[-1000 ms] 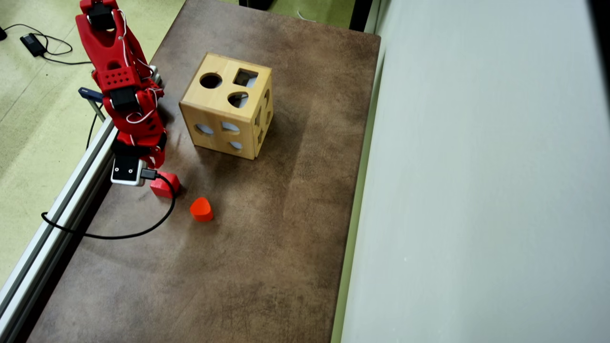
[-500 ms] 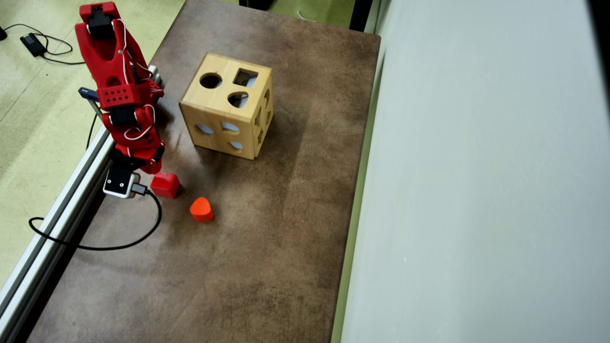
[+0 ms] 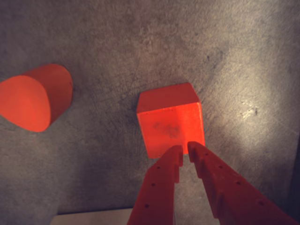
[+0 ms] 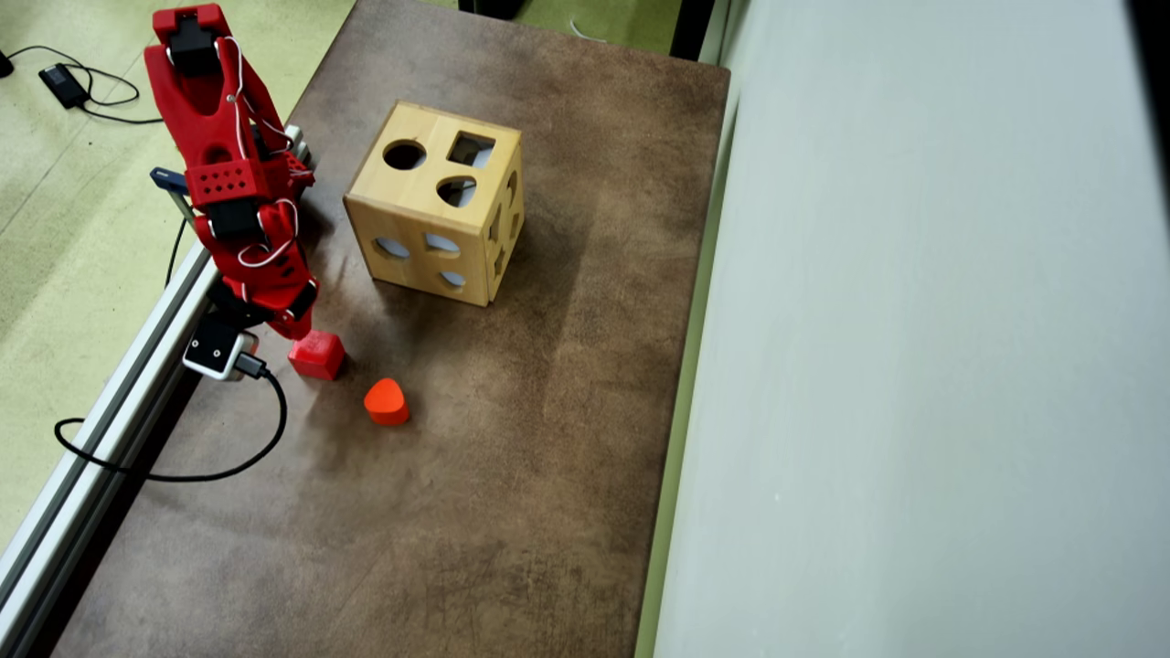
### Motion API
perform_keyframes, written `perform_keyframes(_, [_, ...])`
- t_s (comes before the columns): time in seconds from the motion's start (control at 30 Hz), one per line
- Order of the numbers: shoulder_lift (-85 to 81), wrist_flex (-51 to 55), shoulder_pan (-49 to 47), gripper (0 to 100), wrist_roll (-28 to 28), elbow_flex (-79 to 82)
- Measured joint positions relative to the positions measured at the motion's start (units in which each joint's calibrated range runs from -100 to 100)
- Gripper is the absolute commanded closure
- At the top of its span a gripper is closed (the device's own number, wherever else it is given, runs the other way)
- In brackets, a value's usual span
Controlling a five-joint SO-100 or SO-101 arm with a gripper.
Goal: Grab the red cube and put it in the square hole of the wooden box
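The red cube (image 3: pixel 171 117) rests on the brown table, just ahead of my gripper (image 3: pixel 185 147) in the wrist view. The jaws are nearly closed with only a thin gap, far narrower than the cube, and hold nothing. Their tips are at the cube's near face, slightly right of its middle. In the overhead view the cube (image 4: pixel 317 355) sits at the left side of the table, with the gripper (image 4: pixel 302 334) directly above its far-left edge. The wooden box (image 4: pixel 430 206) stands further back, with the square hole (image 4: pixel 471 149) in its top face.
A red rounded block (image 4: pixel 386 402) lies near the cube, on the left in the wrist view (image 3: pixel 33 98). An aluminium rail (image 4: pixel 110 402) runs along the table's left edge, and a black cable (image 4: pixel 228 466) loops over it. A pale wall borders the right side.
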Motion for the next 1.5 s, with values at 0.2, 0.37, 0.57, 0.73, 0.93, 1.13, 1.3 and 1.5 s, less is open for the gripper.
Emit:
perform_keyframes(0.2, [4.4, 0.1, -0.1, 96, -0.1, -4.8])
perform_keyframes(0.37, [5.3, 3.6, -0.1, 96, -0.1, -6.7])
perform_keyframes(0.57, [5.3, 8.1, -0.4, 96, -0.1, -9.0])
perform_keyframes(0.73, [5.3, 8.3, -0.4, 86, -0.1, -11.0])
perform_keyframes(0.93, [5.3, 8.3, -0.2, 63, -0.1, -11.1])
perform_keyframes(1.13, [5.3, 8.4, -0.2, 54, -0.1, -11.1])
perform_keyframes(1.3, [5.8, 12.4, -0.2, 54, -0.1, -11.1])
perform_keyframes(1.5, [11.2, 14.4, -0.2, 54, -0.1, -11.4])
